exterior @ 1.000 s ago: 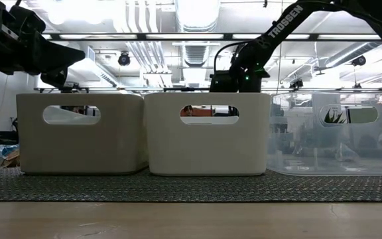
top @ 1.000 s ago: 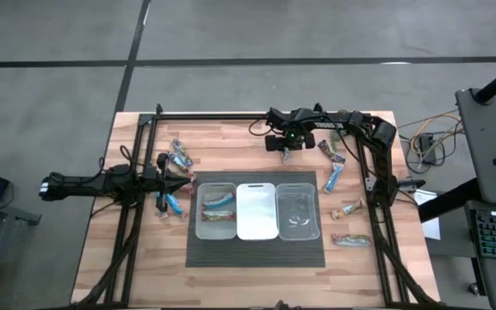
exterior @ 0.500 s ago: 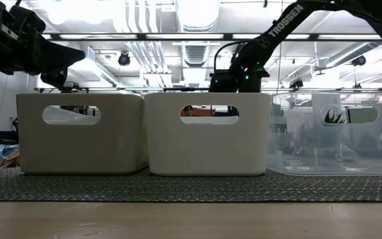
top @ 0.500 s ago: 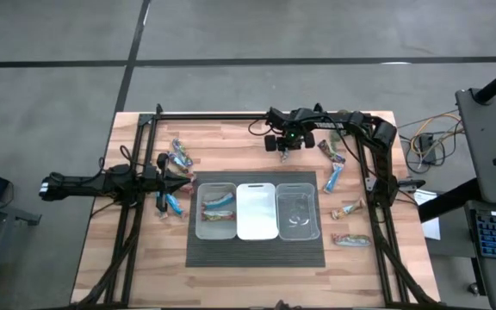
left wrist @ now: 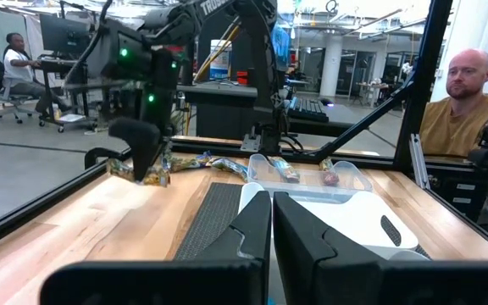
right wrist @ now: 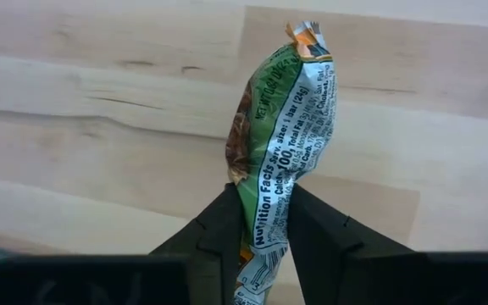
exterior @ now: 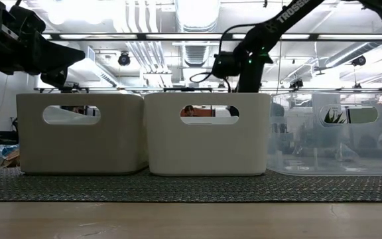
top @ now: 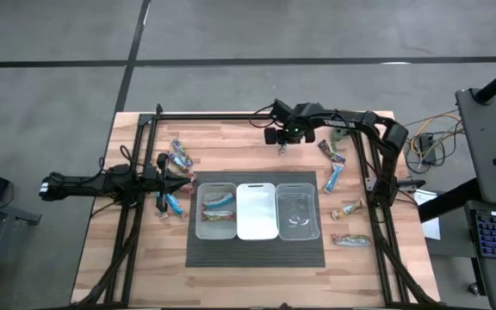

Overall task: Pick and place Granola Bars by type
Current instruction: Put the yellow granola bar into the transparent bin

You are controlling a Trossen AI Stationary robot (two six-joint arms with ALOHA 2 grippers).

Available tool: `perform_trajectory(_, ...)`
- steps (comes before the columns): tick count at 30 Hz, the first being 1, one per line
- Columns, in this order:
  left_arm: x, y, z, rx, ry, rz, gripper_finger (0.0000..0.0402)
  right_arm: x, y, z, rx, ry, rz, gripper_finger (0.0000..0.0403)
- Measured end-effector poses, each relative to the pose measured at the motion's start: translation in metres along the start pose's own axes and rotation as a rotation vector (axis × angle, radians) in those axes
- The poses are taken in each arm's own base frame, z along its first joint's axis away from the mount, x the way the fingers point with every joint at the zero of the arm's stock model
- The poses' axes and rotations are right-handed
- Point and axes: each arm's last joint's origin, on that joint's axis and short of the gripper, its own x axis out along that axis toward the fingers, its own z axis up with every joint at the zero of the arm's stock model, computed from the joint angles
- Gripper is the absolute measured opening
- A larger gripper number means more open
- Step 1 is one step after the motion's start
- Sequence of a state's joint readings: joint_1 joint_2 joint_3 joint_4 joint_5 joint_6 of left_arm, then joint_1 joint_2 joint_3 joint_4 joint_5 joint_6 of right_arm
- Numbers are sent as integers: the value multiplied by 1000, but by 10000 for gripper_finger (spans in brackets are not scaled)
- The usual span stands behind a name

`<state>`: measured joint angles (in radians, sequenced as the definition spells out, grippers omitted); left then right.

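My right gripper (top: 284, 143) hovers over the far middle of the table, pointing steeply down, shut on a green-wrapped granola bar (right wrist: 282, 127). It also appears in the left wrist view as a dark right gripper (left wrist: 145, 157) over the wood. My left gripper (top: 188, 182) waits shut and level at the table's left, beside the bins; its fingers (left wrist: 271, 229) are closed on nothing. Three bins (top: 257, 226) stand in a row on a dark mat. The left bin holds granola bars (top: 217, 207). My right gripper pinches the green bar's middle between its two fingers (right wrist: 225, 230), which meet its flat faces. The fingers come from above, slanting down, and run across the bar. The bar sticks out sideways from the fingertips, roughly level over the wood. Its crimped far end (right wrist: 306, 36) does not touch the table.
Loose bars lie on the wood at the left (top: 179, 157) (top: 172, 205) and along the right side (top: 332, 151) (top: 335, 179) (top: 348, 207) (top: 351, 240). A black frame rail (top: 231, 115) runs along the far edge. A person (left wrist: 460, 93) sits beyond the table's right side.
My right gripper has risen from the far middle of the table, drawing slightly toward the far edge and carrying the green bar up with it.
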<state>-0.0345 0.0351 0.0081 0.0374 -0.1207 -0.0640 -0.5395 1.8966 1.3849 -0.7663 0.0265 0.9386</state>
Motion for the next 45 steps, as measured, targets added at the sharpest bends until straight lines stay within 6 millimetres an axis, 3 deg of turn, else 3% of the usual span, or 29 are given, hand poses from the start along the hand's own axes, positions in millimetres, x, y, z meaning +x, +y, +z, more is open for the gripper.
perform_trajectory(14,0,0,0,0,0,0,0,-43,23,-18,-65,-97,185,77)
perform_trajectory(20,0,0,0,0,0,0,0,-50,34,-30,-110,-114,242,70)
perform_trajectory(27,0,0,0,0,0,0,0,-52,40,-40,-356,-82,289,72)
perform_trajectory(38,0,0,0,0,0,0,0,-99,30,-47,-650,-159,408,66)
perform_trajectory(45,0,0,0,0,0,0,0,-121,13,-63,-788,-173,475,72)
